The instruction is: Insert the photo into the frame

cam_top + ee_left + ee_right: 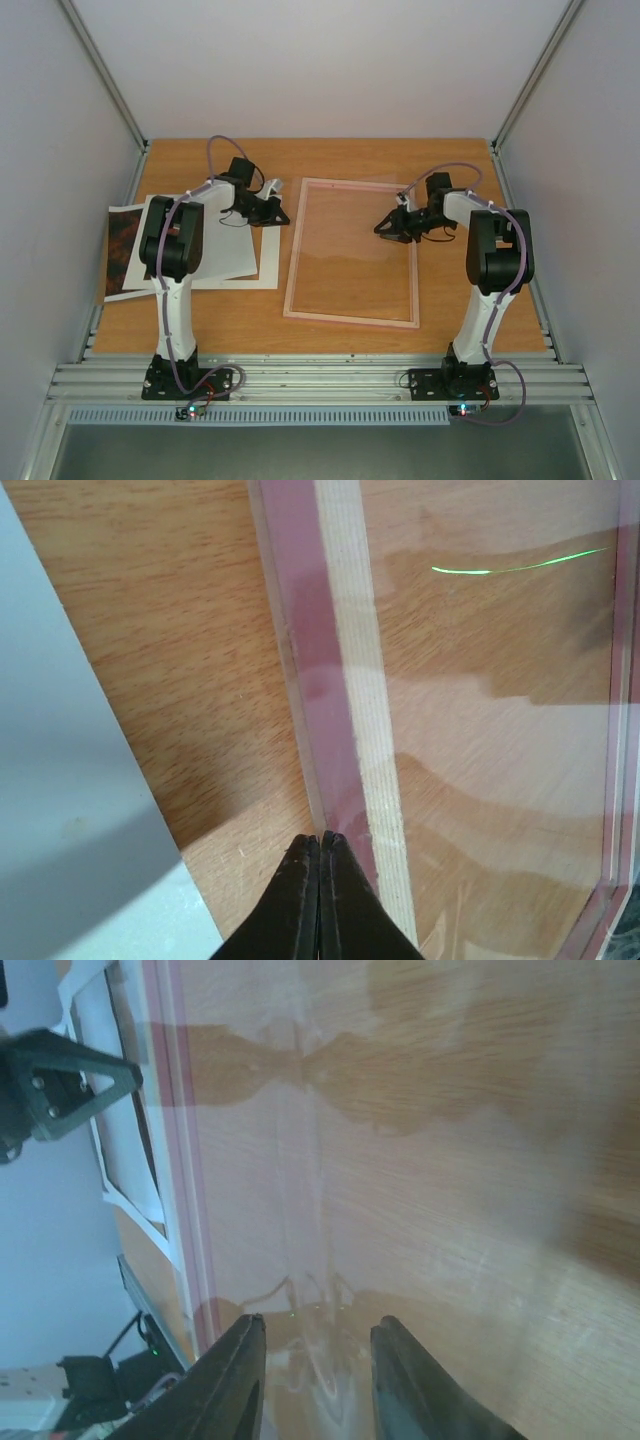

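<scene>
The frame [293, 260] lies flat at the table's centre, with a narrow pink rim and a clear pane showing the wood beneath. The photo [125, 250], dark with red-orange tones, lies at the far left, partly under a white mat [225, 262]. My left gripper [281, 216] is shut and empty, its tips [320, 838] just at the outer edge of the frame's left rim [310, 660]. My right gripper [382, 229] is open and empty, low over the pane's right part; its fingers [232, 1370] straddle bare glass. The frame's rim [178, 1160] shows at the left of the right wrist view.
The white mat [60, 780] lies between the photo and the frame, close to my left gripper. My left arm [170, 240] stands over the mat. Metal rails [320, 378] run along the near edge, and grey walls enclose the table.
</scene>
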Action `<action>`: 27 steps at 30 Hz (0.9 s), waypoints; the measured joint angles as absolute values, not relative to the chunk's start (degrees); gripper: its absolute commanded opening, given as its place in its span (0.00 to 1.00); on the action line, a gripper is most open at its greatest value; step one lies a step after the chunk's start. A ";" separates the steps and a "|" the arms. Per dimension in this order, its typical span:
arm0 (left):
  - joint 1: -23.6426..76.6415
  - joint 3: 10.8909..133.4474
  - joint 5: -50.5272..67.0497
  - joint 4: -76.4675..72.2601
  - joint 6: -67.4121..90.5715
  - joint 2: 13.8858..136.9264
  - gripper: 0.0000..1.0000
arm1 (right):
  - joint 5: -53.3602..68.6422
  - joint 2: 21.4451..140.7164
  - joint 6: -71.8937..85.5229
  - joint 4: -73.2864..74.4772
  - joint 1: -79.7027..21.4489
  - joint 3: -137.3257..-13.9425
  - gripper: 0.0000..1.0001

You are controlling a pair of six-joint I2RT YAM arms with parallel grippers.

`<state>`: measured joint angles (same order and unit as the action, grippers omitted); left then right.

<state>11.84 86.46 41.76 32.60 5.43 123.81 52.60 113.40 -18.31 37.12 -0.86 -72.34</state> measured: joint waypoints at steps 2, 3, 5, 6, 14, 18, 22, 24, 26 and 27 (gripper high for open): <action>11.88 86.46 41.74 32.60 5.37 123.81 0.00 | 52.66 113.40 -18.68 38.02 -0.05 -72.97 0.33; 11.88 86.46 41.74 32.62 5.32 123.81 0.00 | 52.66 113.40 -18.79 38.28 0.45 -73.17 0.33; 11.88 86.48 41.74 32.69 5.28 123.83 0.00 | 52.64 113.40 -19.00 39.07 1.32 -73.56 0.33; 11.88 86.48 41.71 32.75 5.26 123.83 0.00 | 52.64 113.40 -19.07 39.38 1.56 -73.63 0.32; 11.86 87.61 41.58 33.58 4.19 124.60 0.00 | 52.58 113.40 -19.92 41.41 2.33 -73.67 0.06; 11.88 87.72 42.11 33.74 4.01 124.60 0.01 | 52.60 113.40 -20.34 42.11 2.33 -73.67 0.01; 11.86 87.64 42.65 33.91 3.88 124.60 0.00 | 52.49 113.38 -20.97 42.52 2.33 -73.60 0.01; 11.88 87.29 42.74 33.89 3.77 124.60 0.00 | 52.42 113.38 -21.32 42.50 2.33 -73.38 0.01; 11.86 86.80 42.96 33.82 3.77 124.60 0.00 | 52.29 113.36 -21.61 42.50 2.33 -72.97 0.01; 11.86 86.52 43.11 33.71 3.77 124.60 0.01 | 52.23 113.36 -21.71 42.48 2.33 -72.73 0.01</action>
